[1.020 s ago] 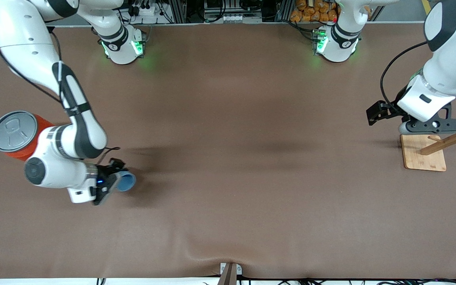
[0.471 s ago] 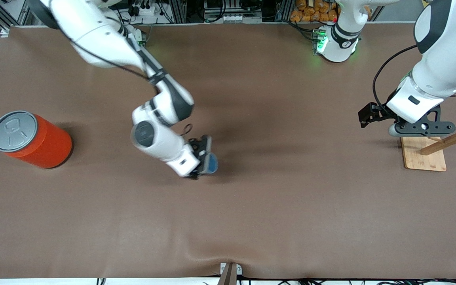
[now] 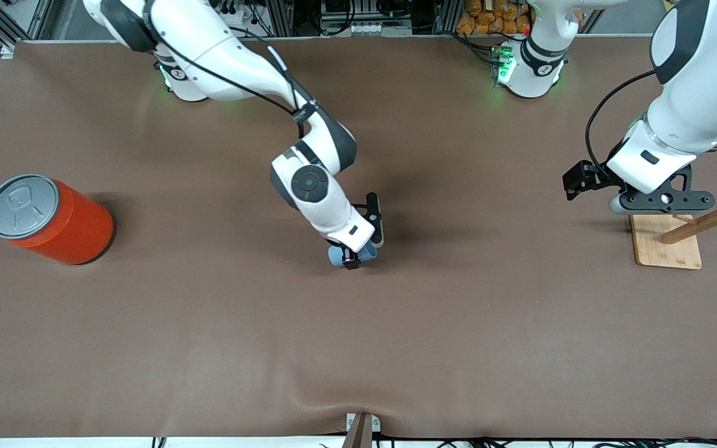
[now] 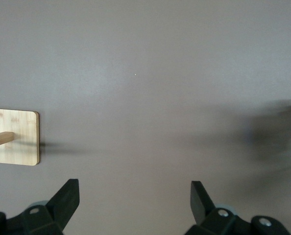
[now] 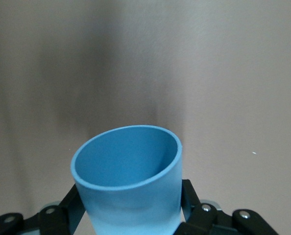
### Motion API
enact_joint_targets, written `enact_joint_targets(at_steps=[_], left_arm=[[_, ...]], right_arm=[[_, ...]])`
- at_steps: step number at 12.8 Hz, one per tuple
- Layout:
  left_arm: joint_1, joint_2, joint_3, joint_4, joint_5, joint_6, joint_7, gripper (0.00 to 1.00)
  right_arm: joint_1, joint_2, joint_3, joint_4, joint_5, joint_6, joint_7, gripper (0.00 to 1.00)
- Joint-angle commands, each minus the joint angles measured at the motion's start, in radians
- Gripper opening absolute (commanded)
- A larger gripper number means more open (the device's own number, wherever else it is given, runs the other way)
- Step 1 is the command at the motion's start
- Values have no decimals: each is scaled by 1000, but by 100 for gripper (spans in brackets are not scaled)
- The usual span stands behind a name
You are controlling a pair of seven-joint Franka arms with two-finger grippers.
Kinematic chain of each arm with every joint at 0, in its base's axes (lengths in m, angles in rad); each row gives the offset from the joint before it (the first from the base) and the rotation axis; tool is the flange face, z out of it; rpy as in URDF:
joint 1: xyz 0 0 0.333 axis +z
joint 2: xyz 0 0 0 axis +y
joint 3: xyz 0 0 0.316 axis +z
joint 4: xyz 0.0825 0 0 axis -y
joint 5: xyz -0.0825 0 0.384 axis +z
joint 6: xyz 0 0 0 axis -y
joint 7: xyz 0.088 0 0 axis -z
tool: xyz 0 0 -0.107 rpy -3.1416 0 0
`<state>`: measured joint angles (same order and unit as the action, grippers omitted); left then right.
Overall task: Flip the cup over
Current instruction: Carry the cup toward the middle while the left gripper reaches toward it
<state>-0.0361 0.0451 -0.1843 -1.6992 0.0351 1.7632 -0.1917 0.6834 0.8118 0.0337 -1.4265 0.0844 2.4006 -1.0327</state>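
My right gripper point(image 3: 353, 254) is shut on the small light-blue cup point(image 3: 337, 256) over the middle of the table. Only a little of the cup shows under the wrist in the front view. In the right wrist view the cup point(image 5: 128, 183) sits between the black fingers point(image 5: 192, 198) with its open mouth and deeper blue inside pointing away from the hand. My left gripper point(image 3: 660, 200) is open and empty, held over the table at the left arm's end, next to the wooden rack. In the left wrist view its fingertips point(image 4: 67, 196) stand wide apart over bare mat.
A large orange can point(image 3: 50, 219) with a grey lid stands at the right arm's end. A wooden rack on a bamboo base point(image 3: 666, 241) stands at the left arm's end; the base also shows in the left wrist view point(image 4: 18, 137). Brown mat point(image 3: 458, 323) covers the table.
My right arm has carried the cup from beside the orange can to over the middle of the table and turned its wrist. The left gripper shifted slightly toward the middle.
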Motion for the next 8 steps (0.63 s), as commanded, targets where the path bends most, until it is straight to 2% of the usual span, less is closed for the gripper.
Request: enact_joint_targets(at_steps=[1, 3, 5, 8], left_arm=[[5, -7, -23, -2, -36, -16, 0, 100], [5, 13, -30, -14, -107, -13, -8, 100], [5, 70, -30, -13, -185, 1, -6, 100], [-25, 206, -49, -13, -416, 140, -6, 100]], right_arm=[[45, 38, -47, 55, -22, -6, 42, 100], [45, 17, -47, 72, -18, -20, 39, 100], [45, -17, -46, 115, -9, -148, 63, 100], [16, -121, -49, 149, -5, -340, 179, 100]])
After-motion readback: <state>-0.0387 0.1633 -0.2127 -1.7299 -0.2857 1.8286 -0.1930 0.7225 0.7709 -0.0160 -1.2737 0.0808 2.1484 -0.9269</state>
